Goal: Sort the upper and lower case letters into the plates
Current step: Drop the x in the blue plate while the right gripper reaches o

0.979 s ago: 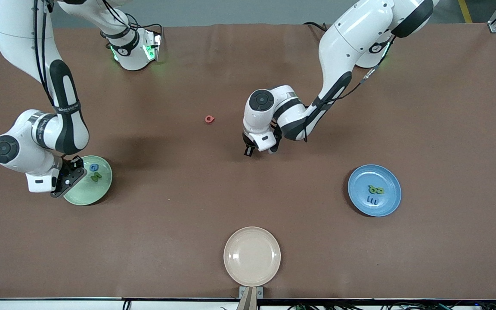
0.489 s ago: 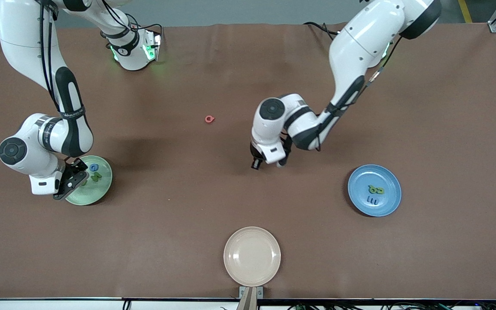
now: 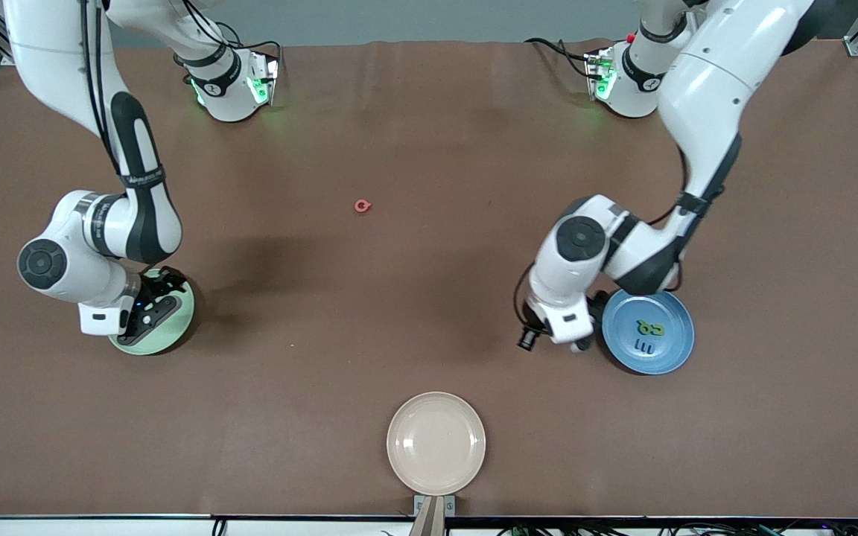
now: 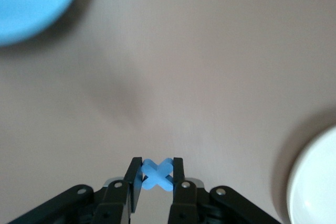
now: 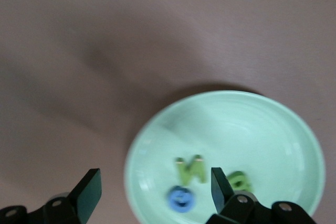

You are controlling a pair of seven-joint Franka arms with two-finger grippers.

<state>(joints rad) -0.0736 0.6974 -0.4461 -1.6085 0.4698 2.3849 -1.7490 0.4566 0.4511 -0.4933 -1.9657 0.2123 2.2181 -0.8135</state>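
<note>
— Table (image 3: 429,134) first: what under the pincers?
— Under the right pincer (image 5: 153,182), green plate (image 5: 252,129). Just beside the left pincer (image 4: 157,163), toward the left arm's end, blue plate (image 3: 671,309). Beige plate (image 3: 436,443) well apart from both.
— Jaws?
— Right spread wide, nothing between. Left pinching a blue X (image 4: 157,176) over bare table.
— Smaller bits?
— Three letters in the green plate below the right pincer, two in the blue. Red letter (image 3: 361,206) alone on the table, well apart from both pincers.
— Step in hand?
— Probably carrying the X to the blue plate. Next: shift over the rim, lower, spread the jaws. After that, likely fetch the red letter with the empty right pincer.
</note>
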